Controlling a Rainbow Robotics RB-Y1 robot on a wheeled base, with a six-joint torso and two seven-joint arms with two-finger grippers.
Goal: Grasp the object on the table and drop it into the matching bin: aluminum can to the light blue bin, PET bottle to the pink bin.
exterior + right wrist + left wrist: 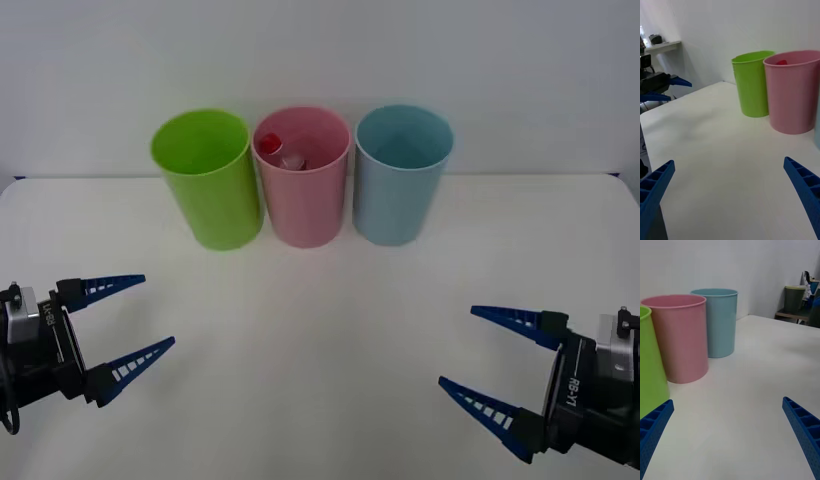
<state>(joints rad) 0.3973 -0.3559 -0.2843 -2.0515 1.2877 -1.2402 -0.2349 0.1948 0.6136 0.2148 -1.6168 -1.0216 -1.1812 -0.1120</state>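
The PET bottle [270,145] is inside the pink bin [303,200]. Its red cap shows just below the rim and most of its body is hidden by the wall. The red cap [781,62] also peeks over the pink bin's [792,93] rim in the right wrist view. The light blue bin [398,190] stands to the right of the pink one. My left gripper [160,310] hovers open and holding nothing over the table's [320,380] near left. My right gripper [456,346] is open and holding nothing at the near right.
A lime green bin [208,185] stands left of the pink bin, and the three bins form a tight row at the back. White tabletop stretches between the bins and both grippers. A wall rises right behind the bins.
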